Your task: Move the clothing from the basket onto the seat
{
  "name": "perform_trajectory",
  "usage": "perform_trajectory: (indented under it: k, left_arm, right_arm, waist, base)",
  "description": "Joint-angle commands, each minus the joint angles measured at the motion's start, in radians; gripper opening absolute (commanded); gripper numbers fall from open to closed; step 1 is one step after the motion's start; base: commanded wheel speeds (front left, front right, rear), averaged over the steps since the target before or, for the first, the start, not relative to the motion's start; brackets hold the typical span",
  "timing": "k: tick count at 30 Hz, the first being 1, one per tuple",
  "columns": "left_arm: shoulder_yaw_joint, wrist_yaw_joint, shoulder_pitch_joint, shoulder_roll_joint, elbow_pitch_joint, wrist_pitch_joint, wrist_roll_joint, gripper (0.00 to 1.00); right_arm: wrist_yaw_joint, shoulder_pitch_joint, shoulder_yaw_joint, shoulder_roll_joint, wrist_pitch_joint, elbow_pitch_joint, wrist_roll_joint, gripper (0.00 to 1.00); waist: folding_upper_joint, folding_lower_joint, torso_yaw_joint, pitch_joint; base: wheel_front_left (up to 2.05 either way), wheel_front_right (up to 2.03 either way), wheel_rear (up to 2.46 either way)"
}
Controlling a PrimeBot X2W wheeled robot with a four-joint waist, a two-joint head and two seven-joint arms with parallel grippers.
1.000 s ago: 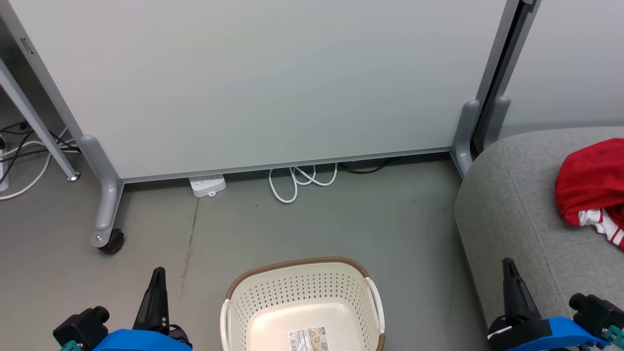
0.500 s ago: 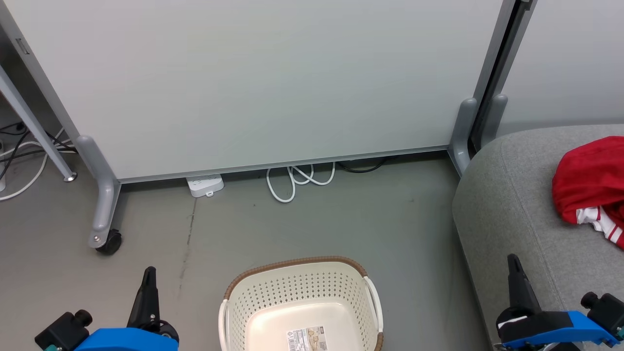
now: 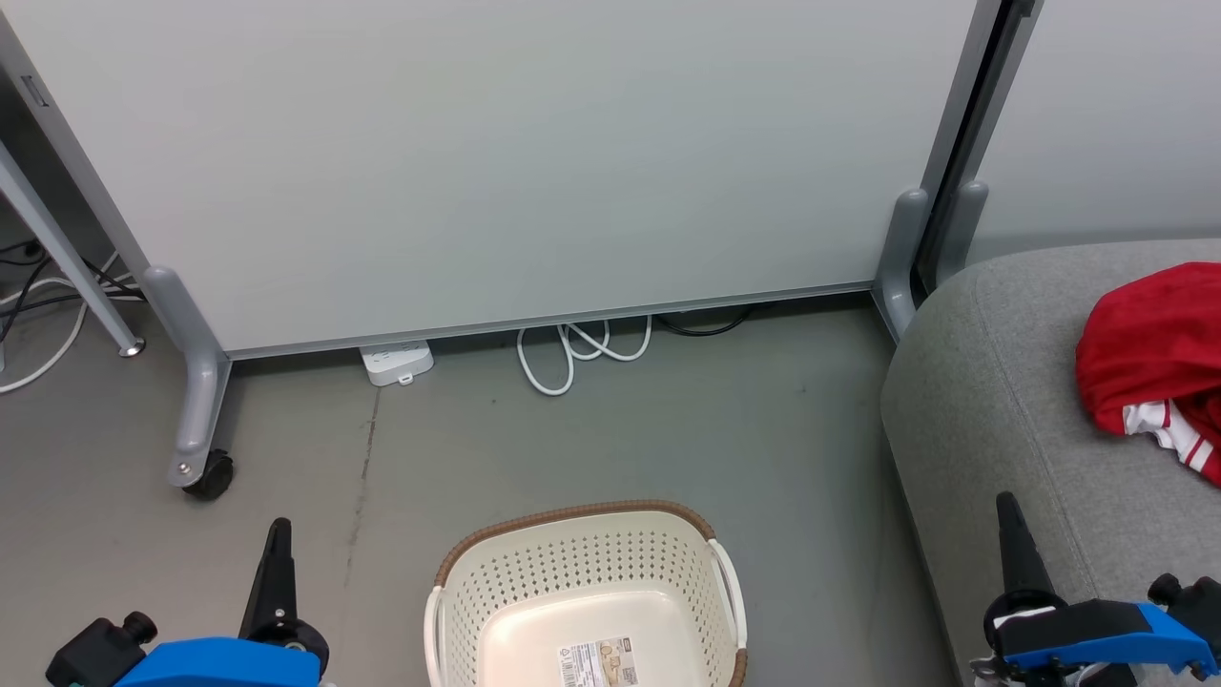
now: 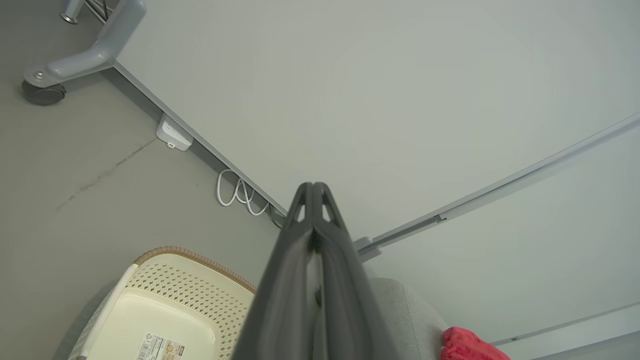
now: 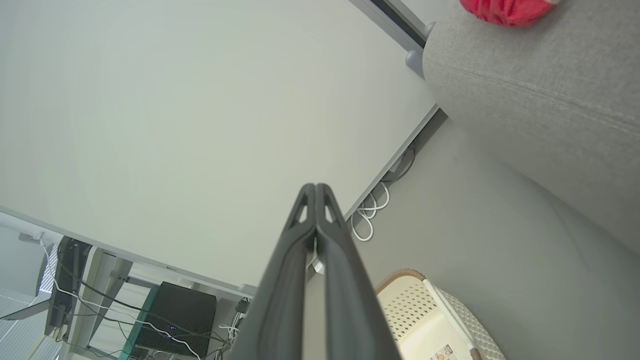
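The red garments (image 3: 1154, 334) lie bunched on the grey sofa (image 3: 992, 401), well in from its rounded end. The laundry basket (image 3: 572, 513) is empty. The left gripper (image 3: 278, 534) and right gripper (image 3: 1007, 515) are empty, fingers pressed together. The cloth looks soft and light: pinch a raised fold.

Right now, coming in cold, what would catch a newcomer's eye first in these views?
The red clothing heaped on the grey seat at the right stands out most. Next, the cream basket on the floor at bottom centre, bare but for a label sticker inside. The left end effector and right end effector flank it, shut and holding nothing.
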Motion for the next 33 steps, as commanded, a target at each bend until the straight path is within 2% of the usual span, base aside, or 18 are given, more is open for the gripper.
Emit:
perform_trajectory:
  k: [1, 33]
  left_arm:
    - [0.009, -0.006, -0.025, 0.005, -0.014, 0.008, -0.028, 0.0]
    - [0.053, -0.02, -0.031, 0.007, -0.031, 0.089, -0.344, 0.0]
  right_arm:
    - [0.0, -0.029, -0.005, 0.0, 0.006, -0.016, 0.031, 0.0]
    - [0.0, -0.049, -0.023, 0.001, 0.091, -0.024, 0.366, 0.0]
  waist:
    - [0.0, 0.0, -0.001, 0.0]
    - [0.0, 0.0, -0.016, 0.006]
  base:
    - [0.0, 0.0, 0.0]
    - [0.0, 0.0, 0.0]
